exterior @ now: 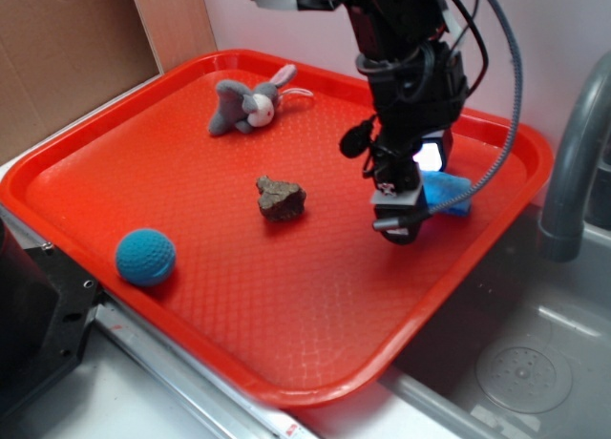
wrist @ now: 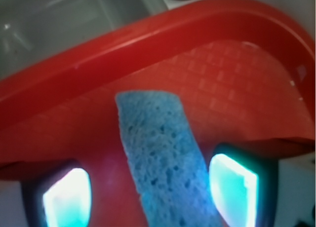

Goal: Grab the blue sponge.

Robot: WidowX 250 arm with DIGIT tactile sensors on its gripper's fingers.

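Fingers: gripper [wrist: 148, 187] spread wide, one pad [wrist: 66, 197] on each side of the blue sponge [wrist: 163, 158], gripping nothing
Sponge axis: lengthwise toward the tray rim
Tray [exterior: 286, 382]: sponge near the sink-side edge; also rock [exterior: 280, 198], ball [exterior: 145, 257], plush toy [exterior: 250, 102]

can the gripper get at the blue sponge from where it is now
Probably yes. The gripper hangs right over the blue sponge, its open jaws standing either side of it in the wrist view. Nothing lies between; the rock sits well off on the tray.

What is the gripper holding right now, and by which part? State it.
Nothing yet. The gripper is open, its fingers either side of the blue sponge on the red tray, not touching it.
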